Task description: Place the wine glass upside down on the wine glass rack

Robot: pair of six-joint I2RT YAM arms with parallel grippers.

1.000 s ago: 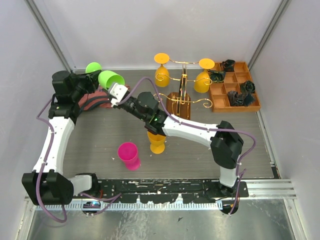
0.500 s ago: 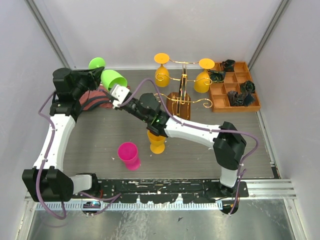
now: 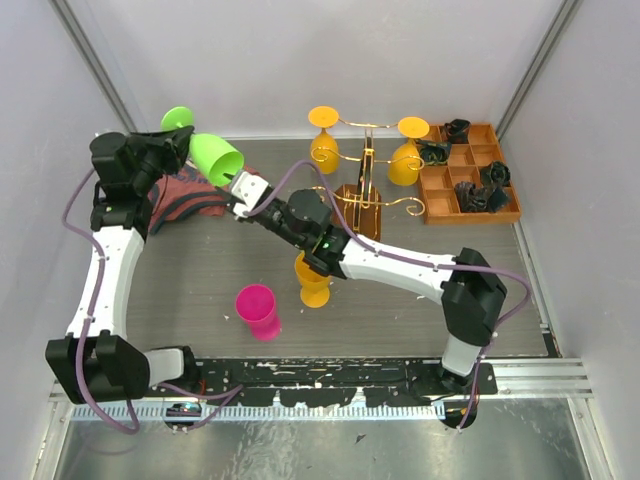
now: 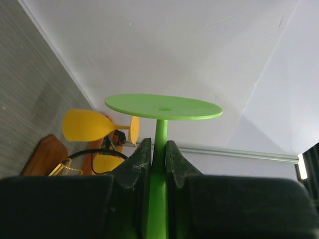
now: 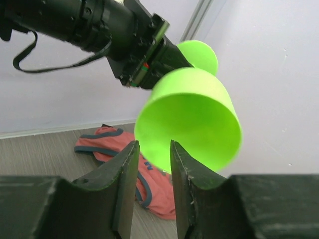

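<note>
Two arms work over the worktop (image 3: pixel 190 285), both at the far-left corner.

- Left gripper (image 4: pixel 158 147): clamped on the stem of the green wine glass (image 3: pixel 217 157), fingers (image 4: pixel 137 162) pressed against the stem on both sides, just below the round foot.
- Green wine glass: held in the air over the far-left corner. It is tipped about sideways, with the foot toward the back wall and the bowl mouth toward the near right. It is well apart from the wine glass rack (image 3: pixel 358 205).
- Cloth (image 3: pixel 188 196): red with dark edging, lying crumpled on the worktop under the glass.
- Right gripper (image 3: pixel 245 186): jaws parted and holding nothing, just beside the bowl's rim. In the right wrist view the lower rim sits in line with the gap; I cannot tell whether it touches.
- Pink cup (image 3: pixel 258 308): upright near the near edge, left of centre.
- Yellow wine glass (image 3: pixel 312 285): upright at mid-worktop, partly under the right forearm.
- Wine glass rack: toward the far edge, right of centre. Two yellow glasses (image 3: pixel 323 148) (image 3: pixel 405 162) hang upside down on its wire arms, one on each side. The right arm stretches across between the green glass and the rack.
- Compartment tray (image 3: pixel 437 208): orange-brown, far-right corner, just beside the rack, with dark items (image 3: pixel 480 195) in several compartments.
</note>
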